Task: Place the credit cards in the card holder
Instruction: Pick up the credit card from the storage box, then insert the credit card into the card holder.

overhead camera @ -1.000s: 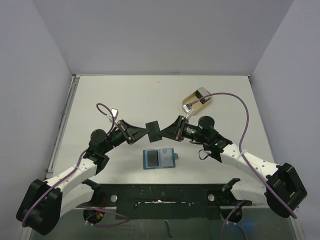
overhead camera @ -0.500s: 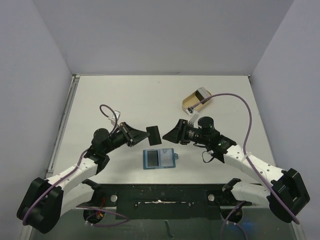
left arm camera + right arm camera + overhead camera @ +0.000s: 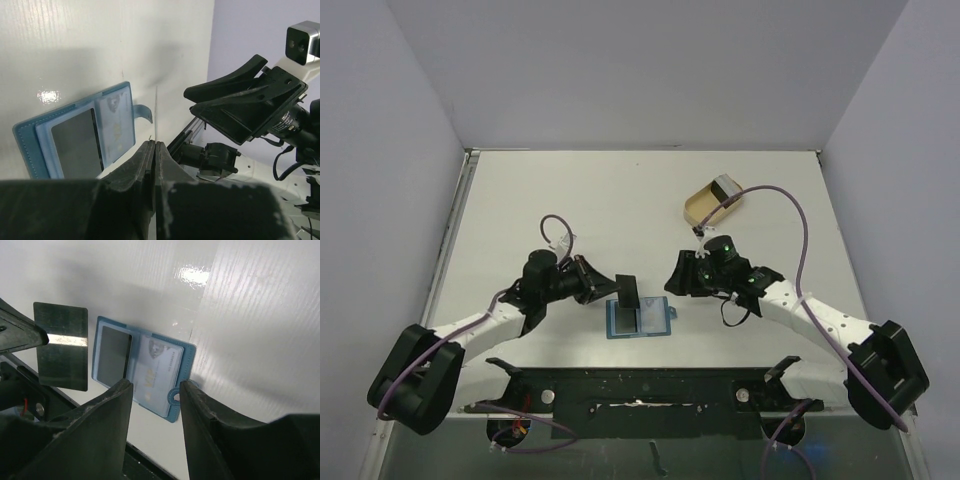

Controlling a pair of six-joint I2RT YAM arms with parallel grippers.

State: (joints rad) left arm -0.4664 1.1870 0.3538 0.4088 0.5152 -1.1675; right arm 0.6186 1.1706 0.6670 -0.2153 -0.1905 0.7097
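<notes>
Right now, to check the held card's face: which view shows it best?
Right wrist: the card faces that camera, broadside and nearly whole. Left wrist shows only its thin edge in the left gripper. Top shows it small and dark by the wallet.

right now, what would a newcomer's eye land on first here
First, the dark credit card pinched in the left gripper, close to the open blue card holder that lies flat near the front of the table. The right gripper hangs open and empty on the holder's other side. Farther back on the right sits a tan dish.
</notes>
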